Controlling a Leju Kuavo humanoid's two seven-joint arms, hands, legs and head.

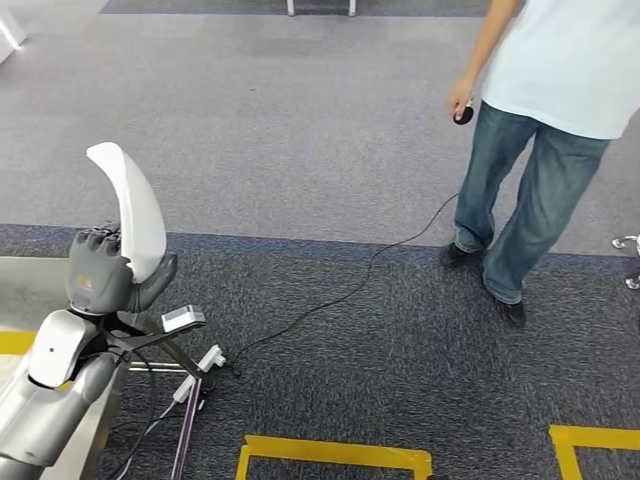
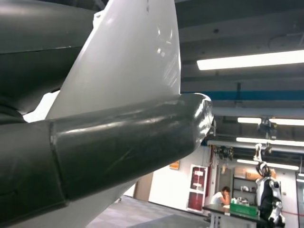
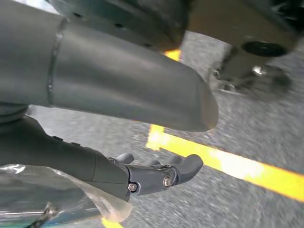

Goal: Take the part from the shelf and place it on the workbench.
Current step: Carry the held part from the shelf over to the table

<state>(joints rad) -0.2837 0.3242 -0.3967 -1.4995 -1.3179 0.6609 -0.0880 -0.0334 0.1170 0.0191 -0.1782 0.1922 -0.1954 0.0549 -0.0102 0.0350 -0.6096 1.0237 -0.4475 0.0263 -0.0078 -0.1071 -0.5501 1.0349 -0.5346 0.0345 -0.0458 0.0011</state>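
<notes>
Pick looks done: left hand (image 1: 102,272) grips the white curved shell part (image 1: 134,208), held upright above the carpet; placing on the workbench is left. No workbench top clearly identifiable; a grey surface edge (image 1: 30,285) sits just beside the hand. Right hand (image 3: 154,173) hangs over the floor, fingers loosely apart, holding nothing. Open carpet ahead; watch the person (image 1: 543,130) and trailing cable (image 1: 340,295), plus the stand (image 1: 185,340) near the left arm.

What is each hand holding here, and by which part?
The left hand grips the white curved part by its lower, wider end. The right hand holds nothing, fingers apart.
</notes>
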